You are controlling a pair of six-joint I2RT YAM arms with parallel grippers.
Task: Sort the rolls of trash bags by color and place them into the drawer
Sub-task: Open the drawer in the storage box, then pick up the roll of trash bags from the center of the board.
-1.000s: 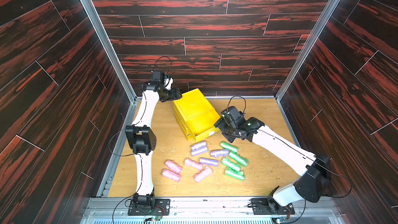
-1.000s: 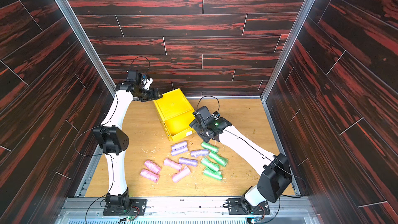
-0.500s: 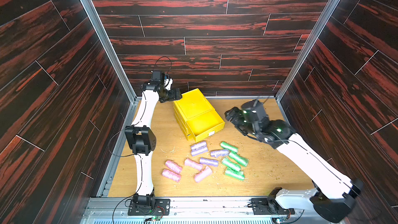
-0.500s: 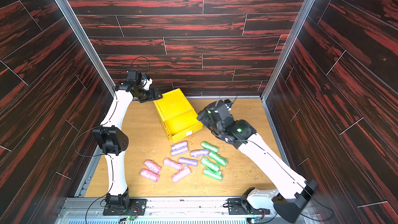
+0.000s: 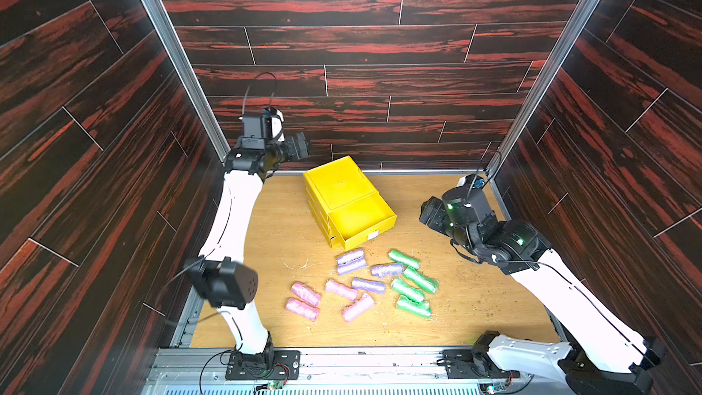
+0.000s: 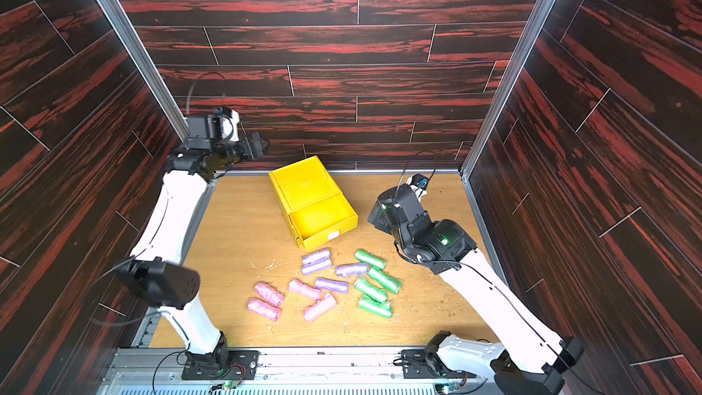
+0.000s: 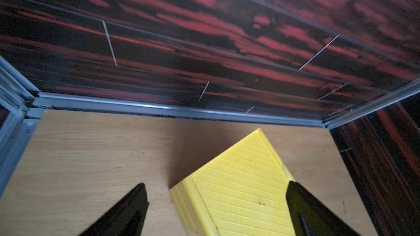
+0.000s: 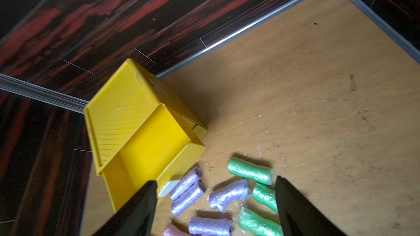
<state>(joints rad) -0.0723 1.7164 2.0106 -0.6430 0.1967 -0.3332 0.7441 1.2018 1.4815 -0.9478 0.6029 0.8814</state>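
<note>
My right tool hangs above the counter with its jaws wide and nothing between them. Nearest to it, just ahead of its fingertips, lie the rolls. The four purple rolls sit in line with the gap, two of them side by side and touching beside the white tab. The green rolls lie toward my other finger, and only the edge of one of the pink rolls shows in my wrist view. In both top views all twelve rolls rest on the counter in a loose cluster, four of each colour, with the pink ones farthest from this tool. A little farther ahead stands the yellow chest, its top drawer pulled out toward the rolls. The two lower drawers sit flush. Small crumbs dot the wood around the cluster. My left tool is also spread wide and grips nothing. It is raised well off the counter, close to the back corner of the chest and clear of it. The chest's ribbed lid lies just below and ahead of its fingertips. Beyond that comes bare counter, and farthest off the dark red plank wall.
</note>
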